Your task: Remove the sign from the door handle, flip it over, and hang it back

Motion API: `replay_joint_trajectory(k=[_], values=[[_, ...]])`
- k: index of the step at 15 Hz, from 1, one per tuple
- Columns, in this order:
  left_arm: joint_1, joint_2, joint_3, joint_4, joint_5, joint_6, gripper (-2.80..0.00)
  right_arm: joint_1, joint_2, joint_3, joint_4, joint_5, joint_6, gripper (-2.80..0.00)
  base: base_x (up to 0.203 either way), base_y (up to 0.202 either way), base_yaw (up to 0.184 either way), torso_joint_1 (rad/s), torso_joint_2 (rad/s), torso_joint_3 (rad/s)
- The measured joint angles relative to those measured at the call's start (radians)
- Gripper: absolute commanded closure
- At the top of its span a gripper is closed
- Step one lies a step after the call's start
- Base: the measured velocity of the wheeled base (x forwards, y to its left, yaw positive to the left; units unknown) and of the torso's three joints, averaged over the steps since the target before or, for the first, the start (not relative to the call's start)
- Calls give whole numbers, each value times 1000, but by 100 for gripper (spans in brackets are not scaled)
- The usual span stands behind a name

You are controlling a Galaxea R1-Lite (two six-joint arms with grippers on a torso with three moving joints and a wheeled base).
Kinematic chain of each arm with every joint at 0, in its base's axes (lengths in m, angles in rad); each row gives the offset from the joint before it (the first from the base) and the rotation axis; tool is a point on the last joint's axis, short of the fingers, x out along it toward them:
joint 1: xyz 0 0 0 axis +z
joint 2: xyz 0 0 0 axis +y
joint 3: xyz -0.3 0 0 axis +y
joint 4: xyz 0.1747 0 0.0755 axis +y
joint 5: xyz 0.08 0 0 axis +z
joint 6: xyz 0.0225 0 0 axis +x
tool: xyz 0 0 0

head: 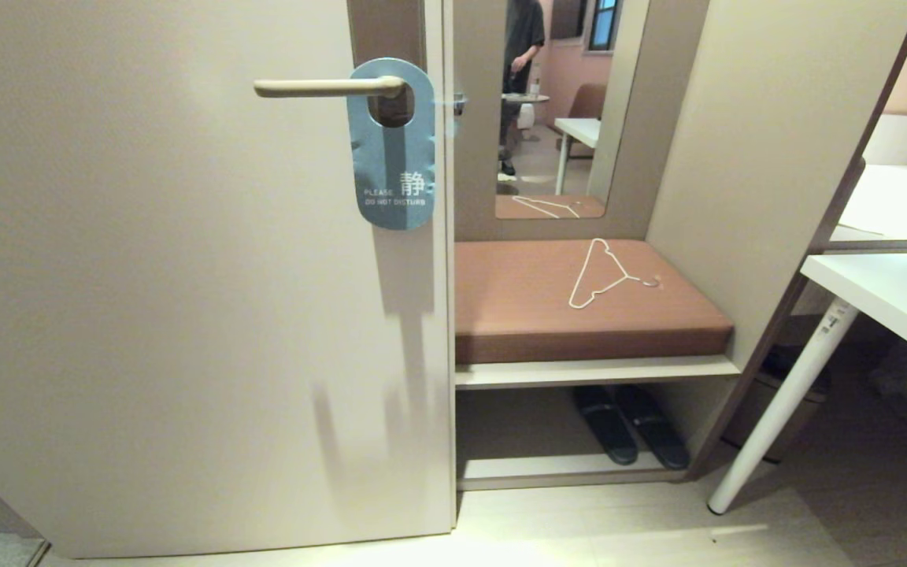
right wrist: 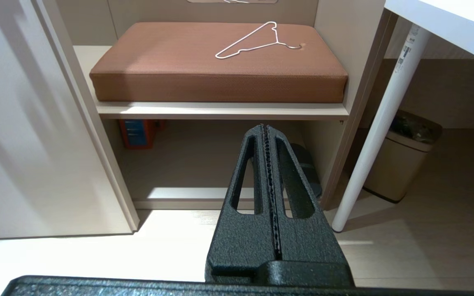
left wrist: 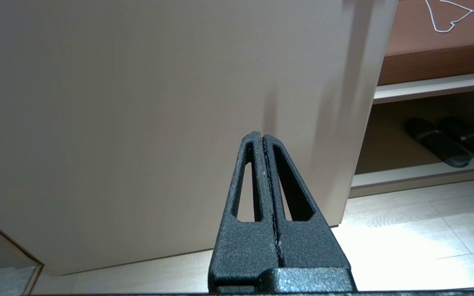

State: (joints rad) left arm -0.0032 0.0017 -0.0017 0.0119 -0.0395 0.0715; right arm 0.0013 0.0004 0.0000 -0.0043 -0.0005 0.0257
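The flat blue card sign (head: 392, 150), rounded at both ends and printed "PLEASE DO NOT DISTURB", hung by its oval hole on the slim cream-beige lever door handle (head: 327, 87) of the beige door (head: 146, 315), blue face outward. Neither arm appeared in the head view. The black left gripper (left wrist: 263, 137) sat low before the door's lower panel, jaws pressed together and empty, well below the sign. The black right gripper (right wrist: 265, 129), likewise closed on nothing, faced the brown cushioned bench (right wrist: 220, 74) carrying a thin white wire hanger (right wrist: 257, 41), well apart from the sign.
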Motion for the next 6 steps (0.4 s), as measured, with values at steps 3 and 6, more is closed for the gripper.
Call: replay_joint_trajectory(k=[3, 6], values=[[0, 0, 0, 0, 0, 0, 0, 0, 0, 0, 0, 1, -1, 0, 0, 0, 0, 0, 0, 0], [0, 0, 0, 0, 0, 0, 0, 0, 0, 0, 0, -1, 4, 0, 0, 0, 0, 0, 0, 0]])
